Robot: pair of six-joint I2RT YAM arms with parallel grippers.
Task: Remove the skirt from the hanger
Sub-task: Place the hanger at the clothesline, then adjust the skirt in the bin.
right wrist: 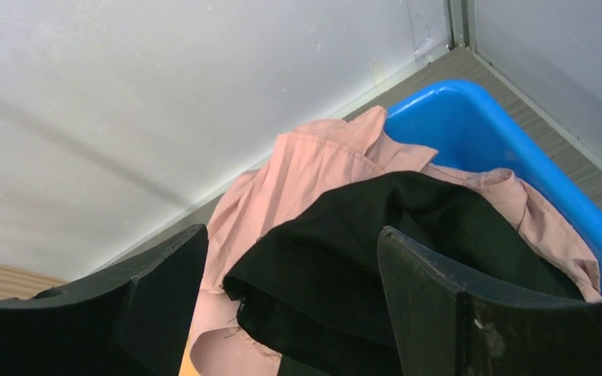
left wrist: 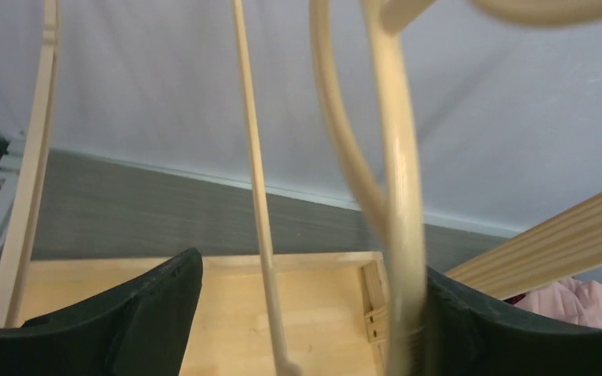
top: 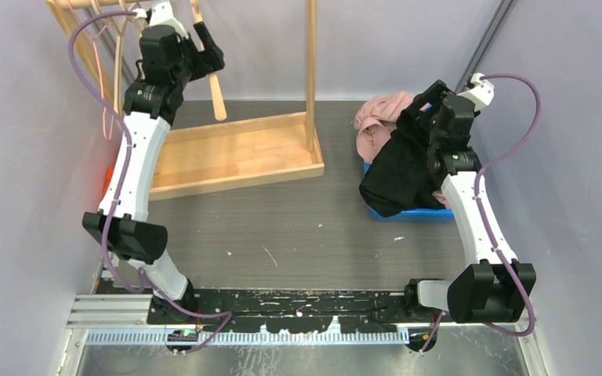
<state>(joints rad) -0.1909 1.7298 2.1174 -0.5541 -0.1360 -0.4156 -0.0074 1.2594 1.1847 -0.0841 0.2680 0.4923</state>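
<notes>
Pale wooden garment rack with tray base [top: 235, 153]: far left of grey table [top: 282, 227]. Blue plastic bin [top: 407, 213]: far right, well apart from rack. Pink cloth garment [top: 380, 113] in bin. Black fabric skirt [top: 396, 168] on top of it, draped over bin's left rim. Left gripper [top: 210, 48] up at rack top, beside curved wooden hanger [left wrist: 400, 196]. Right gripper [top: 427, 102] above skirt.

Wooden hanger [left wrist: 400, 196] blurred, cut off at top edge. Blue bin [top: 407, 213] mostly hidden under black garment [top: 396, 172] and right arm [top: 470, 210].
</notes>
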